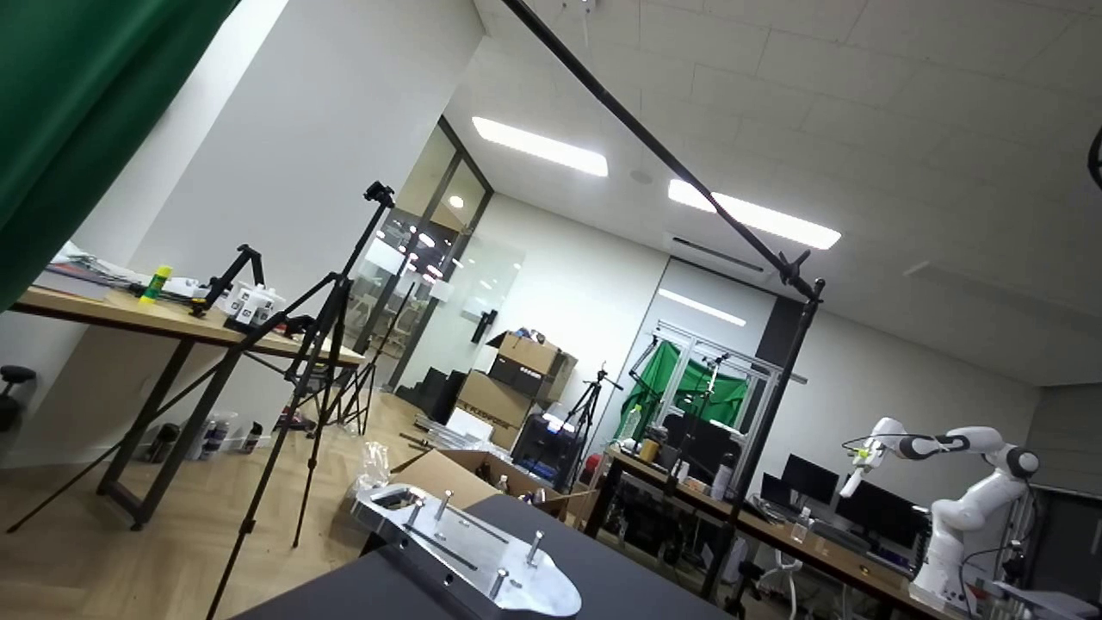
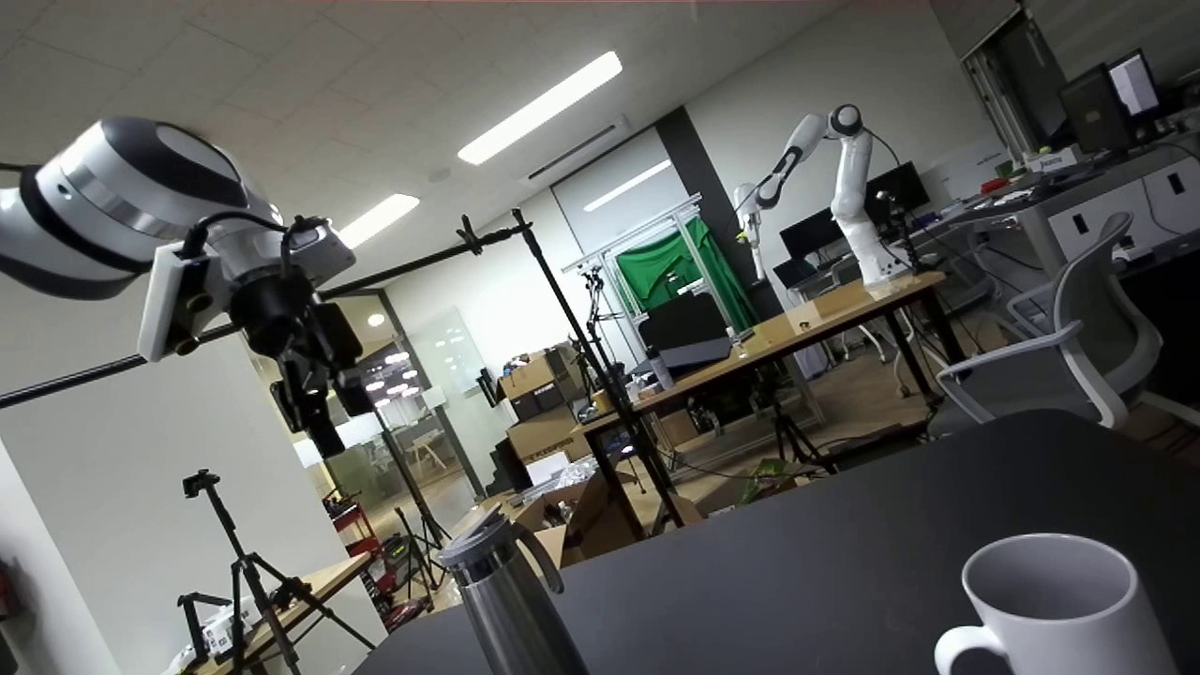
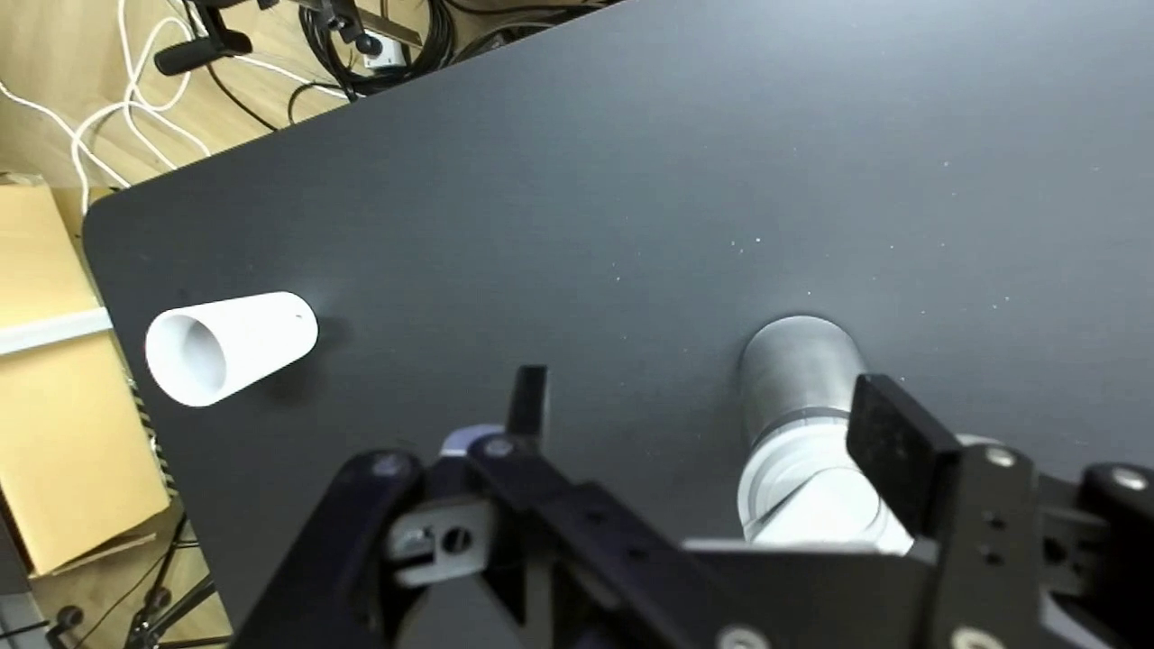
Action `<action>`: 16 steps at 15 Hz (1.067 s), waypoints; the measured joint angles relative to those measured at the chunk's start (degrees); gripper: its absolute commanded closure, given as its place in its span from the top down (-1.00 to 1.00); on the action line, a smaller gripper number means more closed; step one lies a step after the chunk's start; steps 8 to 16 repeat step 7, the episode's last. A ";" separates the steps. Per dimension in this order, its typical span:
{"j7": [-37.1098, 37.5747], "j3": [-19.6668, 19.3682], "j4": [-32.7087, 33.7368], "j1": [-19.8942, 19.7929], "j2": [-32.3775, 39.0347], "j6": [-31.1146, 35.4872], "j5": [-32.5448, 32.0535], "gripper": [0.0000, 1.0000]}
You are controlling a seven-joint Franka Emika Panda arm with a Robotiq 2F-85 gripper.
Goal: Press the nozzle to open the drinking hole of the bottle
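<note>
- Bottle (image 2: 516, 609): metal and jug-like, with a curved handle (image 2: 547, 561) and a pale lid (image 2: 480, 541); it stands upright, the dark table (image 3: 559, 252) beneath it.
- Gripper (image 3: 708, 410): its fingers are spread wide with nothing held, well above the bottle and not touching it; in the wrist view one pad (image 3: 902, 451) hides part of the lid.
- Step in hand, as I judge it: lining up over the bottle ahead of the press.
- Nozzle: probably the wedge-shaped piece (image 3: 825, 505) on the lid, though I cannot be sure.
- Doing it well means centring above the bottle, bringing the fingers together into one firm tip, then descending slowly and pushing straight down. An off-centre push could tip so slim a vessel.
- Once the piece gives, ease off and lift straight up from the bottle.
- Inside the bottle: the lid hides any contents, and whether the drinking hole is uncovered I cannot tell.
- White cup (image 3: 261, 333), upright, well apart from the bottle: its mouth shows; whether it holds anything is unclear.
- White mug (image 2: 1078, 647), also well apart from the bottle, and perhaps that same cup: the upper inner wall is visible, the bottom is not.
- Open carton (image 1: 452, 482), far beyond the bottle: it holds what look like small bottles (image 1: 503, 485).
</note>
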 measured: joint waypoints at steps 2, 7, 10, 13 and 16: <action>0.00 0.01 -0.27 -0.02 0.01 0.00 0.00 0.72; 0.00 0.03 -0.42 -0.03 0.01 0.00 0.00 0.72; 0.00 0.03 -0.42 -0.03 0.01 0.00 0.00 0.72; 0.00 0.03 -0.42 -0.03 0.01 0.00 0.00 0.72; 0.00 0.03 -0.42 -0.03 0.01 0.00 0.00 0.72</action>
